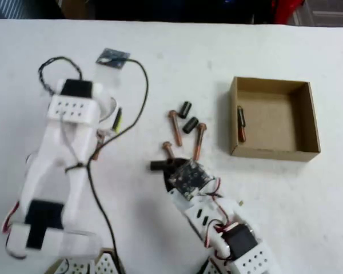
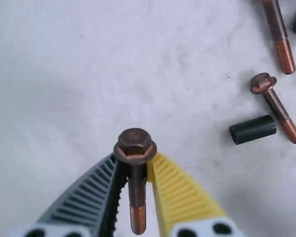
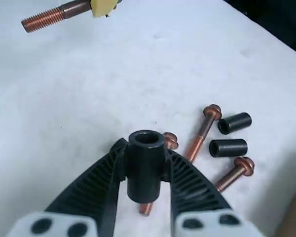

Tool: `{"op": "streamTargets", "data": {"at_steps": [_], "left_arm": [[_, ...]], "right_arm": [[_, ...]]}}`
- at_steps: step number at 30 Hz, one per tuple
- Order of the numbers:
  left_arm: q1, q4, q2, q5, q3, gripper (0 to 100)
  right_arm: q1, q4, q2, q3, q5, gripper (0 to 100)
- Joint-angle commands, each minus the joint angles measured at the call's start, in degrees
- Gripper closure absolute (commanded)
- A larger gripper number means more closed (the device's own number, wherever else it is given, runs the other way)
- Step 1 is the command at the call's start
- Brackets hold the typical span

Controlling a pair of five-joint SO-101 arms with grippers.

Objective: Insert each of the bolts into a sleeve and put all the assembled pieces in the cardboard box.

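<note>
Closest to your left wrist cam is the held bolt [image 2: 136, 197], head sticking out past the tips. The left gripper [image 2: 134, 163] has its grey and yellow fingers clamped on the shank. A loose bolt [image 2: 276, 106] lies out past the yellow finger.

Right wrist cam: your right gripper [image 3: 145, 152] is squeezed on a black sleeve [image 3: 145, 170], bore facing the lens. Spare bolts [image 3: 202, 131] and spare sleeves [image 3: 228, 147] sit just beyond the fingertips.

From above, the cardboard box [image 1: 274, 152] sits well apart from both sets of fingers, with one assembled piece [image 1: 240, 124] inside by a wall.
</note>
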Motion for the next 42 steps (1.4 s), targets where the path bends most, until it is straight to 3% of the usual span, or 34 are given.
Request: {"op": "streamTargets", "data": {"at_steps": [1, 12, 16, 20, 26, 30, 36, 42], "left_arm": [[0.13, 0.00, -12.09, -0.53, 2.02, 98], [0.40, -0.09, -24.04, -0.62, 7.74, 98], [0.75, -0.62, -26.24, -0.62, 6.95, 98], [0.66, -6.15, -32.04, -0.26, 8.53, 98], [1.01, -18.02, -44.62, -0.09, 17.93, 98], [6.37, -26.20, -52.88, -0.09, 27.69, 98], [14.02, -39.74, -63.69, 0.88, 38.77, 98], [14.55, -40.88, -67.38, 9.85, 39.56, 98]], "right_arm": [[-1.19, -8.22, -0.66, 1.14, 0.62, 98.1], [-1.45, -20.53, -0.57, 1.85, -0.26, 98.1], [-2.33, -23.43, -0.57, 1.85, -8.88, 98.1], [-1.98, -23.43, -0.57, 1.93, -13.89, 98.1], [-2.59, -23.60, -0.57, 2.73, -13.98, 98.1], [-2.59, -23.78, -0.57, 2.73, -14.15, 98.1], [-2.24, -23.78, -0.57, 2.73, -20.31, 98.1], [-2.33, -23.52, -0.57, 2.73, -17.58, 98.1]]}}
